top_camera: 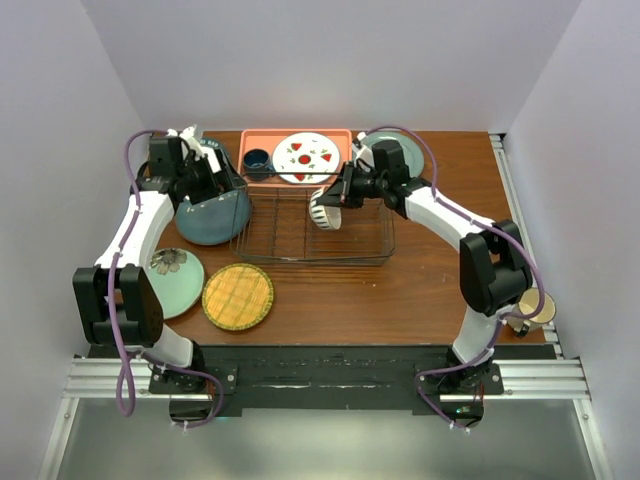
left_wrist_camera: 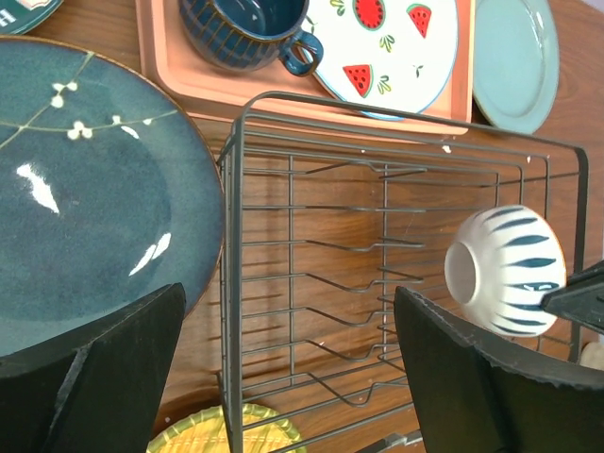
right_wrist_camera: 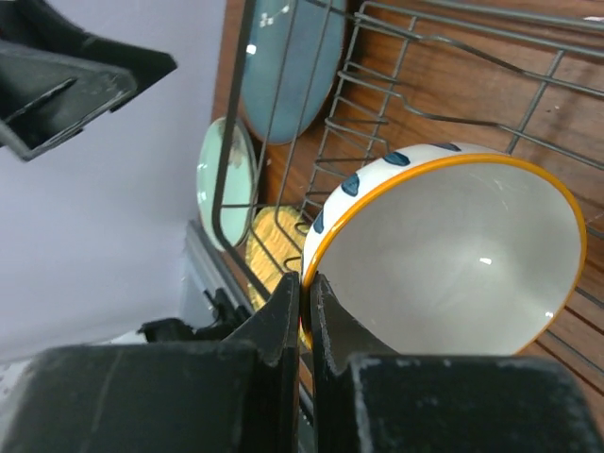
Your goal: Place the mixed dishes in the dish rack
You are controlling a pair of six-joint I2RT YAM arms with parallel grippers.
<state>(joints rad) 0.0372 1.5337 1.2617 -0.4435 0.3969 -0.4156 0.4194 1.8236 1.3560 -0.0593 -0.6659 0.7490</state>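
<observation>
Right jaws clamp the striped bowl (right_wrist_camera: 444,255) at its rim, over the rack (top_camera: 300,250). Left jaws stand apart near the teal plate (left_wrist_camera: 85,217).

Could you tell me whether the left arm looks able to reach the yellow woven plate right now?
Probably yes: the left end effector is open, and the yellow woven plate lies uncovered on that arm's side.

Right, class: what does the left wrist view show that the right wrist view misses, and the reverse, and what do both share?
Left wrist only: the salmon tray holding a dark blue mug and the watermelon plate. Right wrist only: the pale green plate, and the orange rim of the striped bowl pinched by the right gripper. Both: the dish rack, that bowl, the dark teal plate, the yellow plate.
</observation>
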